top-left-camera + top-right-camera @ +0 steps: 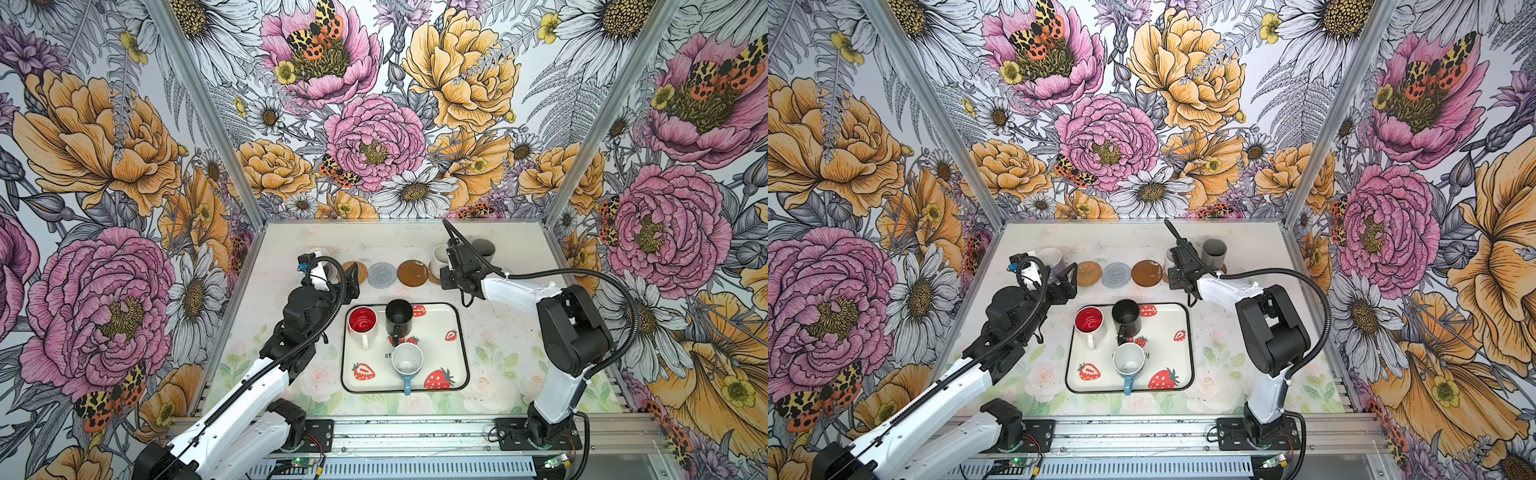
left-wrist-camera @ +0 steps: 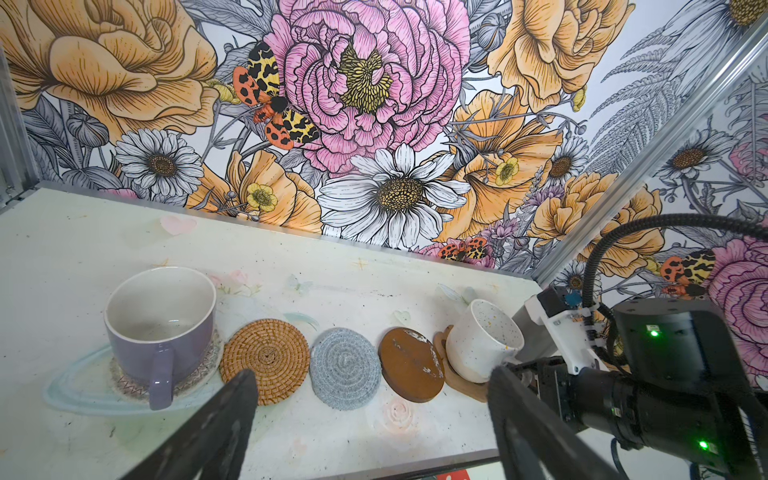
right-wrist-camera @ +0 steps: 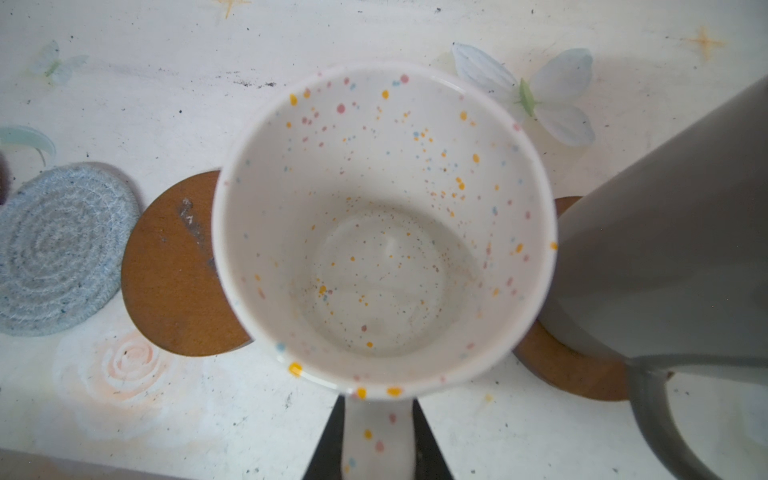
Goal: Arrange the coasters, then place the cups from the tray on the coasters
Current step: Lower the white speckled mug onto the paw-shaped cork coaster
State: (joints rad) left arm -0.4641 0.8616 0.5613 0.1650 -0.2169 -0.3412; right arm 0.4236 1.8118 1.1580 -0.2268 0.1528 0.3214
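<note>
The work cell is enclosed by walls papered with a large floral print. The floor is a pale tabletop [image 1: 511, 332] with faint printed flowers.

**Containers**
- The tray [image 1: 440, 353] is positioned at the centre of the tabletop. Three cups are carried on it, all upright and empty: the red-inside mug [image 1: 361, 321], the black mug [image 1: 399, 318] and the light blue mug [image 1: 407, 360]. The right-hand part of the tray is bare.
- The lilac mug [image 2: 160, 328] is seated on the beaded coaster [image 2: 195, 376] at the left end of the far row.
- The grey mug [image 1: 1214, 251] is seated on a brown disc [image 3: 569, 374] at the right end.
- The speckled mug [image 3: 382, 224] is located over the paw-shaped coaster [image 2: 459, 384], and it appears slightly tilted. Whether it touches the coaster cannot be told.

**Grippers**
- The handle of the speckled mug is clamped between the fingers of the right gripper [image 3: 379, 440].
- The left gripper [image 2: 371, 376] is spread wide and grips nothing. It is held just in front of the rattan coaster [image 2: 266, 359].

**Edges and clearance**
- The rattan coaster, the grey spiral coaster [image 1: 382, 275] and the uncovered brown disc [image 1: 412, 273] are laid edge to edge in the row, and nothing stands on them.
- The speckled mug and the grey mug are set close together.
- A narrow bare strip is left between the row and the tray.
- Wider bare surface is available behind the row and to the right of the tray.
</note>
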